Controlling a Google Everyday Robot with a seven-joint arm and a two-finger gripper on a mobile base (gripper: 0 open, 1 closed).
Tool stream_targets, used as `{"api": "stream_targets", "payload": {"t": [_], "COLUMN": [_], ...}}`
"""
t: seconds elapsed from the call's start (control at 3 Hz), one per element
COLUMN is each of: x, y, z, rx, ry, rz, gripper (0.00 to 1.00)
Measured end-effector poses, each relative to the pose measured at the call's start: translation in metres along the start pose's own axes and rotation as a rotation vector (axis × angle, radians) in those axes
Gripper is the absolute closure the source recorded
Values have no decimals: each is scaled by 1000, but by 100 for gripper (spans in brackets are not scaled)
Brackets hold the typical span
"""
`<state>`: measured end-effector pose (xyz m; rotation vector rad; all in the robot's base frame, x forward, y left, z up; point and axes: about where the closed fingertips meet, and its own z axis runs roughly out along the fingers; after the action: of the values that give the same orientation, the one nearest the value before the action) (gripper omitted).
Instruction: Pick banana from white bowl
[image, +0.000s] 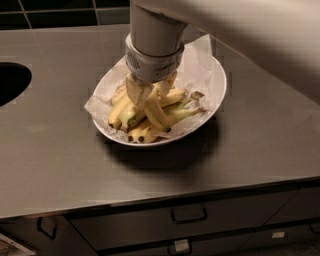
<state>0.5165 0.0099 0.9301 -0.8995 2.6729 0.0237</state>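
The white bowl (216, 95), wide, shallow and lined with crumpled white paper, sits in the middle of the grey counter. Several bananas lie heaped in its front left half. The banana (159, 118), strongly curved with a dark tip, lies on top of the heap and runs down toward the bowl's front. My gripper (149, 94) comes straight down from the thick grey wrist and reaches into the heap, right over the upper end of that banana. The wrist hides the back of the pile.
A dark round sink opening (11, 82) is cut into the counter at the far left. My broad pale arm (260, 35) crosses the upper right. Drawers with handles (189, 215) run below the counter's front edge. Dark tiles line the back wall.
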Motion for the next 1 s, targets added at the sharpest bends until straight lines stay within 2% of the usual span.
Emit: {"api": "stream_targets", "payload": {"t": [0.33,0.67,1.0], "x": [1,1,-1], "y": [-2,-2,1], "z": [3,3,-4], "rx": [-16,-16,-25], "ry": [0,0,-11], "rz": [0,0,-20], "gripper": [69,93,100]}}
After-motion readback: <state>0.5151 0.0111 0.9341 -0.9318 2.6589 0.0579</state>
